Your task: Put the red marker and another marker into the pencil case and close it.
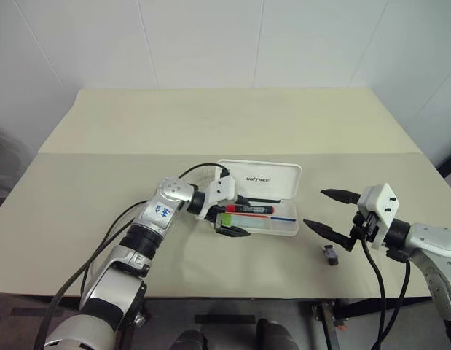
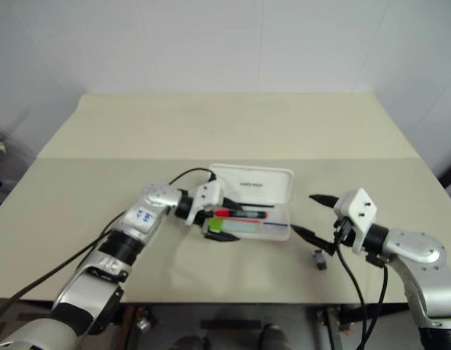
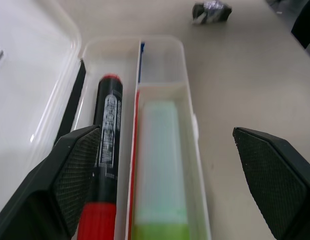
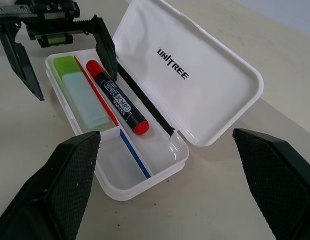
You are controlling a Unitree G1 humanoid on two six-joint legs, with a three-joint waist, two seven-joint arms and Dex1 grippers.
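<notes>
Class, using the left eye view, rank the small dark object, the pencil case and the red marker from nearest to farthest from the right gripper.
1. Small dark object, just below the right gripper.
2. Pencil case, toward the table's middle.
3. Red marker, inside the case, by the left gripper.

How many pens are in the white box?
2. The red marker lies in the pencil case on the lid side; the green highlighter lies in the front compartment beside it. Nothing looks hidden.

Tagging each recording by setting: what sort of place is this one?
Probably an indoor lab or test room: a plain beige table against bare white walls, with only a pencil case and a small dark object set out.
</notes>
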